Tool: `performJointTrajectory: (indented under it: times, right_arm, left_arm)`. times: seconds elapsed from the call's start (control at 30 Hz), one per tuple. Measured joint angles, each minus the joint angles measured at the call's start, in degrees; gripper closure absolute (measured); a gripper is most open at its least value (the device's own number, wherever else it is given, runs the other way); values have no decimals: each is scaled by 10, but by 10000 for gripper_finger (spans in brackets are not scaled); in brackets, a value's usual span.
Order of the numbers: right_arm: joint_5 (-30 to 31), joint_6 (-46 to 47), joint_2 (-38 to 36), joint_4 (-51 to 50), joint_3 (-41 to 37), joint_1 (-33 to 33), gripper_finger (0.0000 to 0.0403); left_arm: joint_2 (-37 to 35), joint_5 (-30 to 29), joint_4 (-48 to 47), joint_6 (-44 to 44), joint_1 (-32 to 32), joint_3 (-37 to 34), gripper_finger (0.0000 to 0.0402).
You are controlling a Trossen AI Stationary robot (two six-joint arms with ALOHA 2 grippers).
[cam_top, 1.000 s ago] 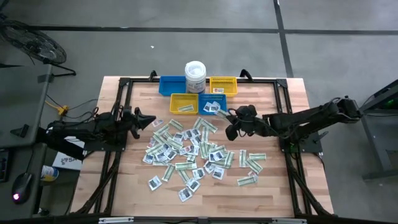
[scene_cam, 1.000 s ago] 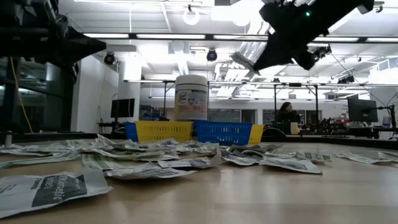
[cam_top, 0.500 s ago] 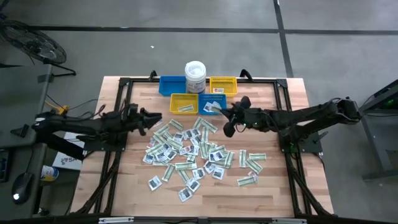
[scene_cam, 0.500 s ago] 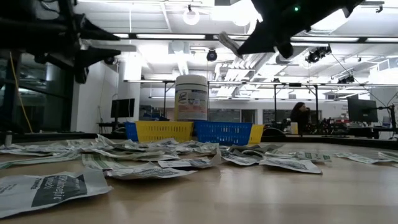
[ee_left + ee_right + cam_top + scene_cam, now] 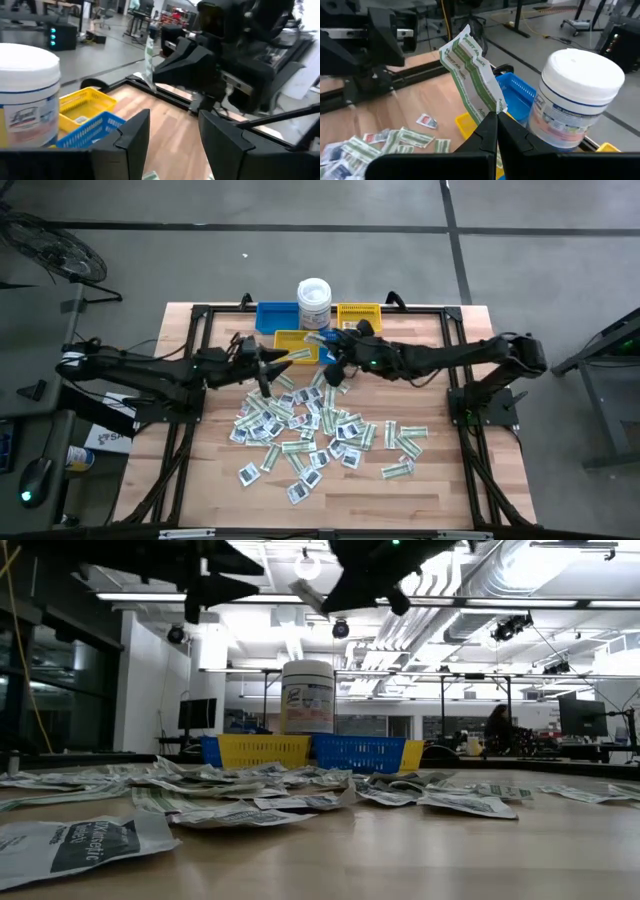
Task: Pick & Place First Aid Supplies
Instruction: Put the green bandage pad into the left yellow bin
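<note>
From above: wooden table [image 5: 440,480] with a loose heap of first aid packets [image 5: 310,425] spread across its middle, white squares and green-and-white strips mixed. At the far edge stand a white lidded tub [image 5: 314,302], blue bins [image 5: 272,317] and yellow bins [image 5: 358,315]. Left gripper [image 5: 268,368] reaches in over the heap's far-left edge, near the nearer yellow bin; right gripper [image 5: 335,360] stretches across to just beside it, over the bins. Table level: packets [image 5: 250,802] lie flat in the foreground, tub [image 5: 307,696] upright behind the yellow [image 5: 262,750] and blue [image 5: 362,752] bins; both arms hang dark overhead, a pale strip [image 5: 304,595] showing at the right gripper [image 5: 340,588]. Left wrist: own fingers [image 5: 134,135] stand well apart, nothing between them; right gripper [image 5: 175,60] ahead, strip [image 5: 149,55] standing up from its fingertips. Right wrist: right fingers [image 5: 487,131] pinched together on one green-and-white strip [image 5: 472,72], held upright above the bins, tub [image 5: 577,100] beside.
</note>
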Motion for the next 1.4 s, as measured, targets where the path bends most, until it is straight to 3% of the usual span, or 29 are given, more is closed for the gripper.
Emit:
performJointTrajectory:
  times: [0.27,0.47,0.67,0.8,1.03,1.27,1.4]
  right_arm:
    - [1,-22,67,-22,75,9,403]
    - [0,-21,94,-23,97,9,403]
    - [-6,-25,98,-22,102,9,403]
    - [-8,-26,98,-23,102,9,403]
    - [-14,-26,98,-22,102,9,403]
    - [-40,-26,98,-23,101,9,399]
    - [-57,8,92,-44,101,9,368]
  left_arm:
    - [20,22,5,-6,48,6,232]
    - [20,79,21,-8,67,6,232]
    - [20,80,17,-34,67,6,238]
    - [20,66,19,-40,67,6,278]
    - [20,65,-6,-68,67,6,392]
    - [20,58,-14,-79,67,6,398]
    - [20,47,-16,-78,67,6,400]
